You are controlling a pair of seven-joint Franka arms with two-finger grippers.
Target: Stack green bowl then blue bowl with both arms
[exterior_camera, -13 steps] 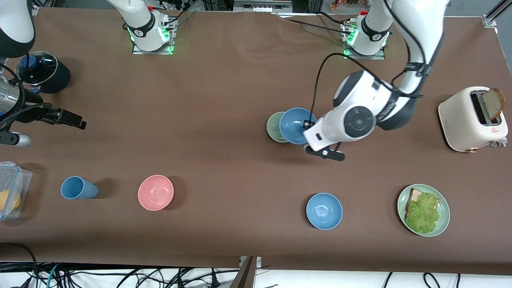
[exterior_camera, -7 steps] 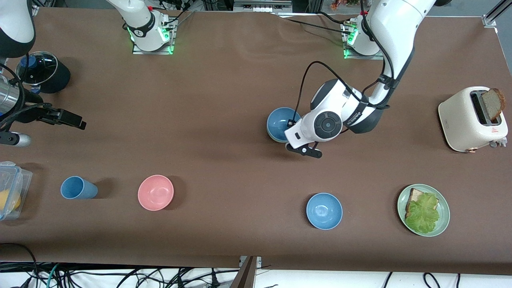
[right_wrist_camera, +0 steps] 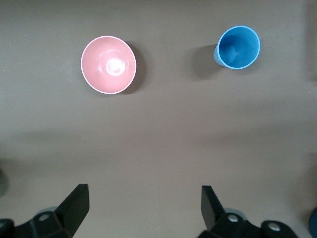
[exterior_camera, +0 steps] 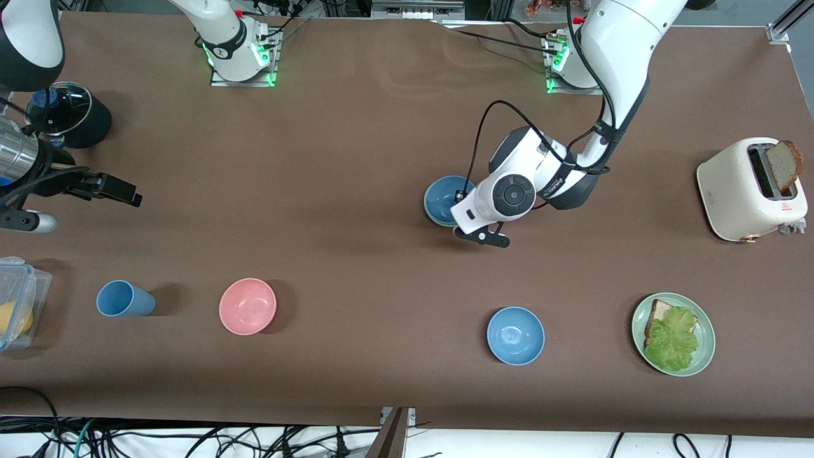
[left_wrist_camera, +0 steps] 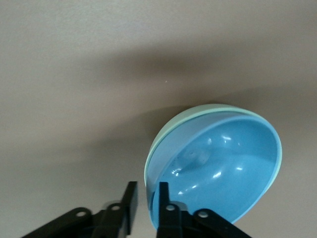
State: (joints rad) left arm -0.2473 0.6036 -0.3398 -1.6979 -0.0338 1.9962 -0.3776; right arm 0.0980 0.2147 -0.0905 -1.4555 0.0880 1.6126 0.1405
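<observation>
In the front view we see the blue bowl (exterior_camera: 443, 199) nested in the green bowl toward the bench's middle, nearer the left arm's end; only a sliver of green would show there, and we cannot make it out. The left gripper (exterior_camera: 459, 224) sits low at the stack's rim.

In the left wrist view the green bowl (left_wrist_camera: 171, 130) shows as a pale edge around the blue bowl (left_wrist_camera: 223, 161). The fingers (left_wrist_camera: 163, 198) are opening narrowly at the blue rim — we judge release is under way.

In the right wrist view the right gripper (right_wrist_camera: 143, 208) waits, spread wide, over the bench's edge at the right arm's end, near the pink bowl (right_wrist_camera: 108, 64) and blue cup (right_wrist_camera: 238, 47).
</observation>
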